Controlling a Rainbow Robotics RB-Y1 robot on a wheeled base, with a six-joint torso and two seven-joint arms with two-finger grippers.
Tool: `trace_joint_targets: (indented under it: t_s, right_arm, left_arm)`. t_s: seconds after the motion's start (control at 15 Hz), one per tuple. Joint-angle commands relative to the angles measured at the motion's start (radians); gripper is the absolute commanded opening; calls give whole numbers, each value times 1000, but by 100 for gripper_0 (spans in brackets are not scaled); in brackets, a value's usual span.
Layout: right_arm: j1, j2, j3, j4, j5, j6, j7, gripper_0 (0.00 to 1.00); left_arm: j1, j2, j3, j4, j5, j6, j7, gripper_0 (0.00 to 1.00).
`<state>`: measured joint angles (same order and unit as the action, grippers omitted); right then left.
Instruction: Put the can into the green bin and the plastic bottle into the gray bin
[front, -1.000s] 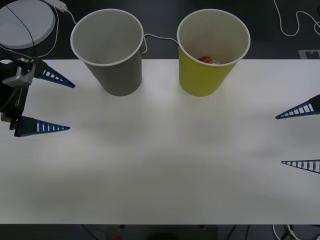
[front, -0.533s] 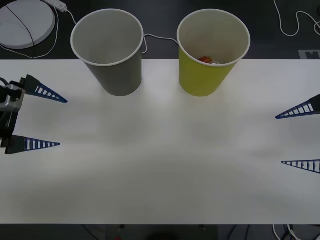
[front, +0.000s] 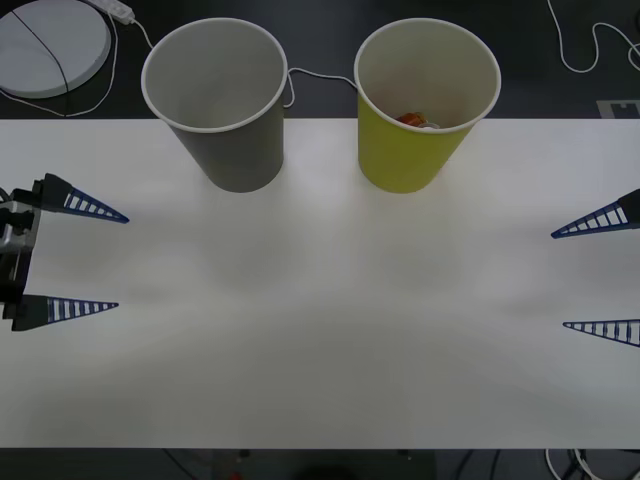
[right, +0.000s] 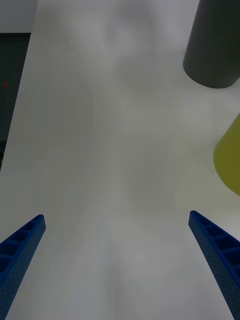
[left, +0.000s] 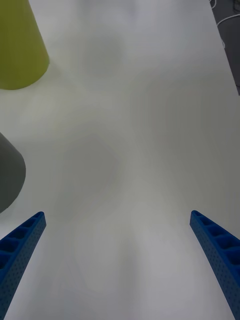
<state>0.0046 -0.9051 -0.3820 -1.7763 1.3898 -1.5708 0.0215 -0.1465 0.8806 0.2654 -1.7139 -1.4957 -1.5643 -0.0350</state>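
Note:
The gray bin (front: 215, 100) stands at the back of the white table, left of the green bin (front: 425, 100). A bit of the red can (front: 410, 119) shows inside the green bin, low against its front wall. The plastic bottle is hidden. My left gripper (front: 120, 261) hangs open at the table's left edge with nothing between its blue fingers. At the right edge my right gripper (front: 557, 280) is open too and holds nothing. The gray bin (right: 214, 47) and green bin (right: 229, 157) show in the right wrist view, and the green bin (left: 20, 47) and gray bin (left: 10, 175) in the left wrist view.
The white table (front: 320, 330) spreads bare in front of the bins and between the grippers. Behind it, on the dark floor, lie a round white disc (front: 50, 45) at the far left and white cables (front: 590, 45) at the far right.
My left gripper has drawn back from near the gray bin toward the table's near left edge, still open. The right gripper and both bins have not moved.

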Motion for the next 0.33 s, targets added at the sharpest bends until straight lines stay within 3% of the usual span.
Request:
trace_joint_targets:
  t_s: [0.07, 0.33]
  right_arm:
    - [0, 0, 0, 0, 0, 0, 0, 100]
    - [0, 0, 0, 0, 0, 0, 0, 100]
  left_arm:
    - [4, 0, 0, 0, -1, -6, -5, 100]
    - [4, 0, 0, 0, -3, -6, -8, 100]
